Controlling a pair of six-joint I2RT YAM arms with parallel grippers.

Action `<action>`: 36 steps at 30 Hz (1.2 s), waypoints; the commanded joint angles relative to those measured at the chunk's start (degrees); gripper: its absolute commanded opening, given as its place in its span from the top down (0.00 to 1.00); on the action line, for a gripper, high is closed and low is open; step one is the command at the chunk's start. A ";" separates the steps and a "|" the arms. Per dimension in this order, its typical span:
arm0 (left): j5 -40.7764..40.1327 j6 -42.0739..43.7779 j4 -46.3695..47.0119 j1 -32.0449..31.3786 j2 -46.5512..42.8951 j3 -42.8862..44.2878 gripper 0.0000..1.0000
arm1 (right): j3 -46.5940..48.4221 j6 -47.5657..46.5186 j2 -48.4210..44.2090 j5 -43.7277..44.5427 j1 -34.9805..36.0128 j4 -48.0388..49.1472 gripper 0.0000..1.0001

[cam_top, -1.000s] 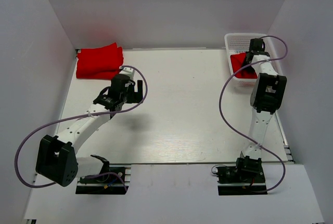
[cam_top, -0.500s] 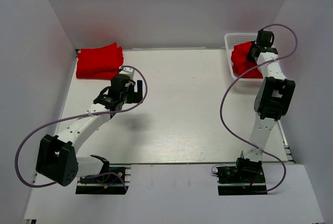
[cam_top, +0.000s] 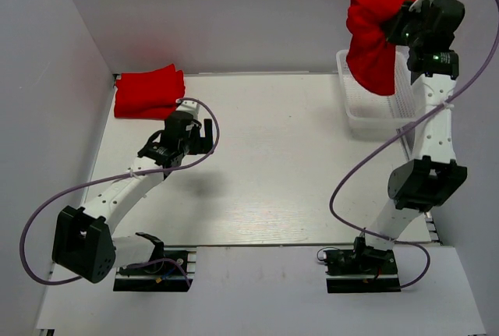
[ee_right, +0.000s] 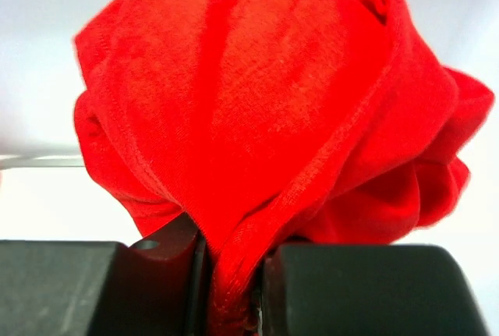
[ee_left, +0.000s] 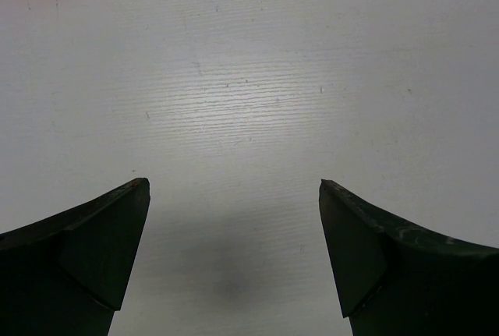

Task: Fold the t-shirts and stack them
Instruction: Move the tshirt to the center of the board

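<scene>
Top external view shows my right gripper [cam_top: 403, 26] raised high over the far right corner, clenched on a bunched red t-shirt [cam_top: 373, 40]. A second ago that shirt lay down in the white mesh basket [cam_top: 374, 118]; now it hangs clear above the rim. I judge the pick-up done, and the shirt next has to come onto the table [cam_top: 273, 172] to be spread and folded. My left gripper [cam_top: 201, 133] has not moved: released wide, low over the table, near the folded t-shirt [cam_top: 148, 93] at the far left. Right wrist view adds what the overhead cannot: a doubled fold with its hem pinched tight between my fingers [ee_right: 351, 289], the rest ballooning beyond them. Left wrist view gives only bare table between spread fingers, plus a red sliver at its top left corner
</scene>
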 commanded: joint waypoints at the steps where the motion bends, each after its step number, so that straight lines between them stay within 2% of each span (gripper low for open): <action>1: -0.67 -0.72 0.24 -0.27 -3.08 1.20 0.00 | 3.07 0.82 -4.91 -16.83 2.29 6.02 1.00; 7: -0.67 -2.39 0.24 -0.27 -4.23 0.68 0.00 | 0.97 4.26 -8.17 -31.89 7.48 9.37 1.00; 8: -0.67 -2.39 0.24 -0.27 -4.23 0.68 0.00 | -1.65 4.69 -8.69 -32.44 8.00 9.54 1.00; 9: -0.67 -2.39 0.24 -0.27 -4.23 0.68 0.00 | -2.81 4.35 -9.22 -32.88 12.01 10.93 1.00; 10: -0.67 -2.91 0.24 -0.27 -4.75 0.68 0.00 | -7.95 4.35 -9.66 -33.67 14.31 13.56 1.00; 11: -0.67 -2.92 0.24 -0.27 -4.75 0.68 0.00 | -9.92 4.35 -9.66 -33.67 14.34 13.58 1.00; 12: -0.67 -2.92 0.24 -0.27 -4.75 0.68 0.00 | -12.98 3.65 -9.49 -33.67 18.17 14.02 1.00; 14: -0.05 -2.92 0.24 -0.27 -4.75 0.68 0.00 | -18.25 2.60 -8.96 -32.01 20.92 15.42 1.00; 15: -0.05 -2.92 -0.28 -0.27 -4.75 0.68 0.00 | -22.37 2.42 -8.70 -31.39 24.50 17.17 1.00; 17: -0.57 -2.92 -0.29 -0.27 -4.75 0.68 0.00 | -27.31 3.29 -8.52 -28.59 26.63 21.22 1.00; 18: -0.58 -2.92 -0.29 -0.27 -5.45 0.68 0.00 | -34.30 3.64 -8.35 -27.45 28.64 27.50 1.00; 22: -1.10 -3.45 0.50 -0.27 -6.51 -0.37 0.00 | -44.03 6.45 -6.77 -22.25 32.26 31.07 0.98; 26: -1.10 -3.45 0.50 -0.27 -6.51 -0.38 0.00 | -48.34 6.28 -3.78 -17.34 34.90 29.32 0.66; 27: -1.10 -3.45 0.50 -0.27 -5.90 -0.38 0.00 | -48.69 6.37 -3.43 -15.76 35.51 28.62 0.10; 31: 0.12 -3.45 -0.11 -0.27 -5.19 0.15 0.00 | -49.58 5.41 -5.52 -12.06 36.40 28.09 0.10; 36: 2.06 -2.92 -0.63 -0.27 -3.53 1.20 0.00 | -46.68 1.97 -11.76 -6.18 36.66 20.11 0.10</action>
